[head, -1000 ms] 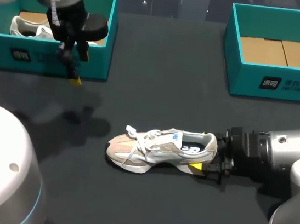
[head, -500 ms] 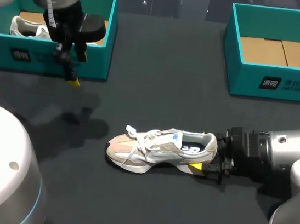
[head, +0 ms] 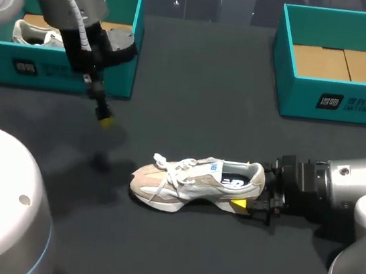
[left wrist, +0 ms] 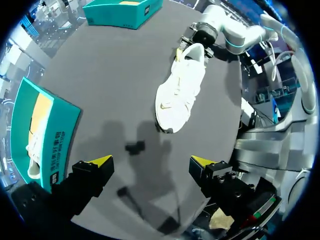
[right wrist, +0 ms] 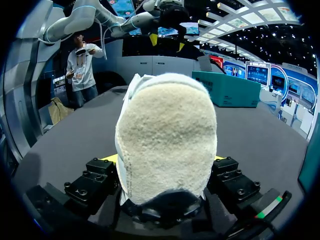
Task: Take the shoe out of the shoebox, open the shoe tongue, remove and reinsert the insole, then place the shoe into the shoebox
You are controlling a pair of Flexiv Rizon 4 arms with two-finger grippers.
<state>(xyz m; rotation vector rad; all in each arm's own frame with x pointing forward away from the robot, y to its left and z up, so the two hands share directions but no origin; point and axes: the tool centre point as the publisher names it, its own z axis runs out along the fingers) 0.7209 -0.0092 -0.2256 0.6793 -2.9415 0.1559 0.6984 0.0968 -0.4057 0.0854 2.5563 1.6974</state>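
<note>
Head view shows the pale shoe [head: 194, 182] upright on the dark counter [head: 197, 78], its heel clamped in the right hand [head: 255, 189], while the left hand [left wrist: 152, 161] hangs with fingers [left wrist: 100, 161] apart, well beyond the shoe's toe.

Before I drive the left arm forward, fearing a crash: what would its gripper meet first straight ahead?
Probably the black table just short of the toe of the white shoe; depth is unclear, so the left gripper might clip it.
</note>
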